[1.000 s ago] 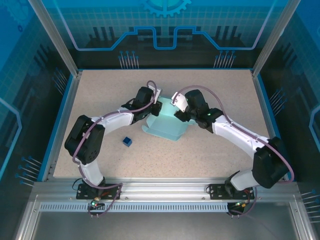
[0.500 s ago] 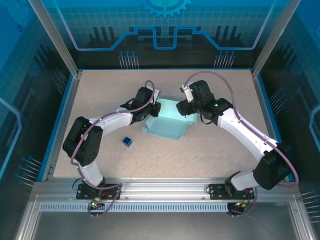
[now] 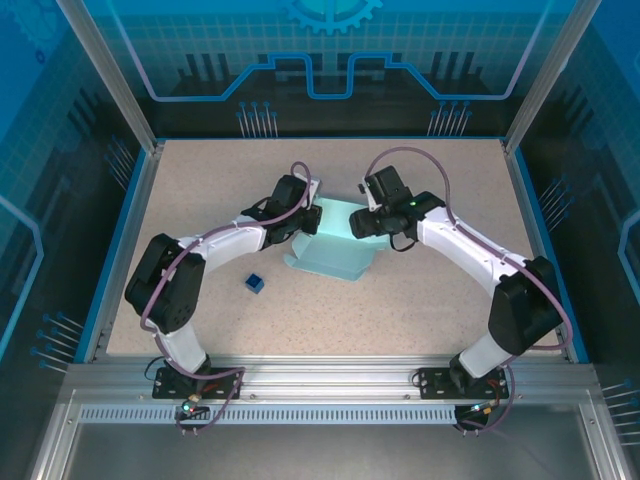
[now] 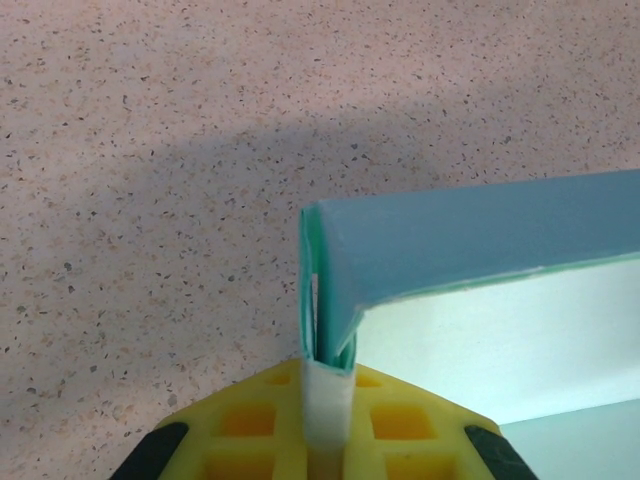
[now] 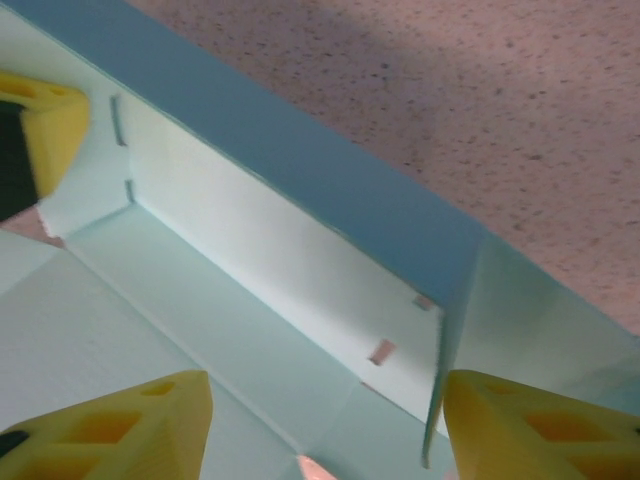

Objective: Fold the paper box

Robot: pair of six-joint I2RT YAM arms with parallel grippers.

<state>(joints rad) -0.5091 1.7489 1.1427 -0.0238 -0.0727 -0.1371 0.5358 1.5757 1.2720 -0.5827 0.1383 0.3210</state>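
The speckled table takes up the floor of the blue-walled cell. Both arms reach out from the near edge and meet over its middle. The left arm bends in from the left and the right arm from the right, so each can work one end of the same far wall.

Between them sits the paper box, a little far of the table's centre. It is half made: the far wall stands up, while the near part lies flat and splays out toward the near side. In the right wrist view the far wall is upright, and a short side wall is turned up at its right end to form a corner.

The left gripper has its jaws pressed together on the far-left corner of the box. It pinches the doubled card there, I'd say to keep that wall standing and stop the sheet sliding about. The right gripper hangs spread wide over the right corner. One finger is inside the box and the other outside the short side wall, and neither touches the card that I can see. It looks set to close on that side wall and press the corner home.

A small dark blue cube lies on the table, well apart from the box on its near-left side and under the reach of the left arm. It stands in nobody's way. The real awkwardness is the two wrists crowding the same far edge.
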